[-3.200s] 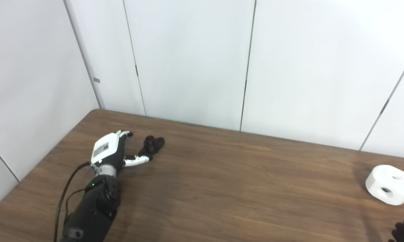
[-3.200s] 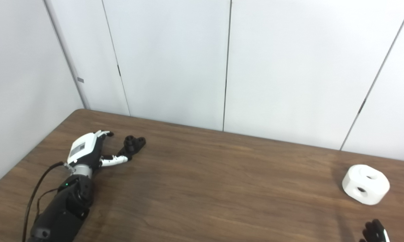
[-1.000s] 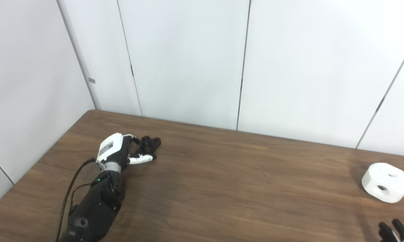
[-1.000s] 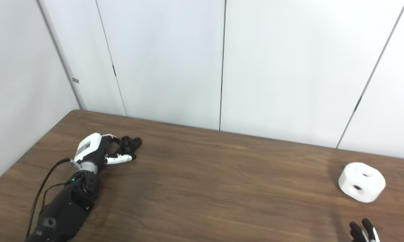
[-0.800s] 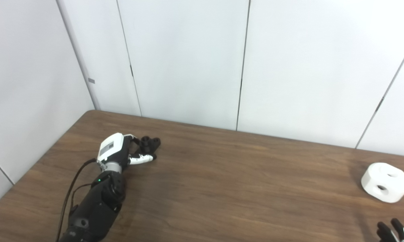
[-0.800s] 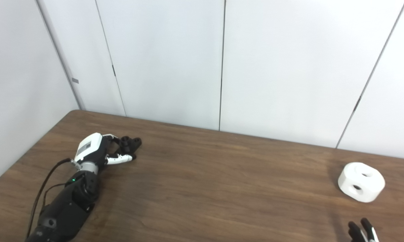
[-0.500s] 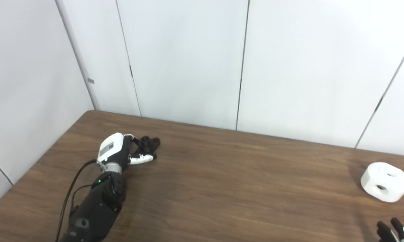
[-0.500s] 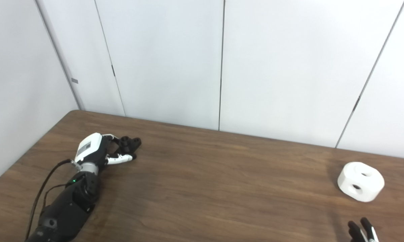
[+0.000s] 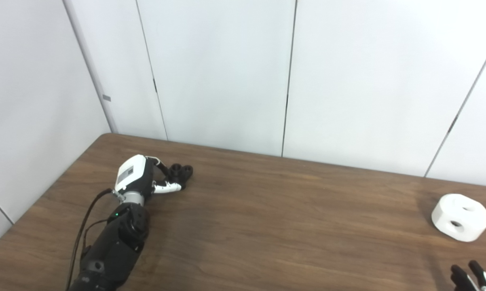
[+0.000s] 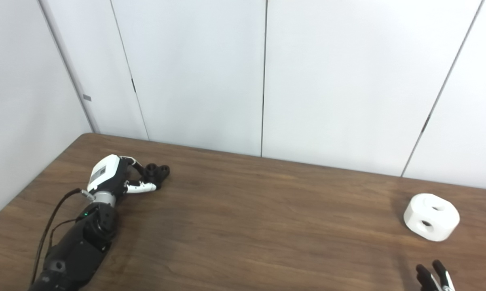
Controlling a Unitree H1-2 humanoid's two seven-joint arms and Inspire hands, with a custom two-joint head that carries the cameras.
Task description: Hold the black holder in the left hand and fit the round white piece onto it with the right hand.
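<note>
Your left hand, glossy white shell, sits at 9 o'clock on the wood-grain tabletop; its fingers curl around the knobby matte black holder. White piece, a smooth puck with two holes, lies at 3 o'clock. Right hand: only dark fingertips at 4 o'clock, spread apart, holding nothing.
</note>
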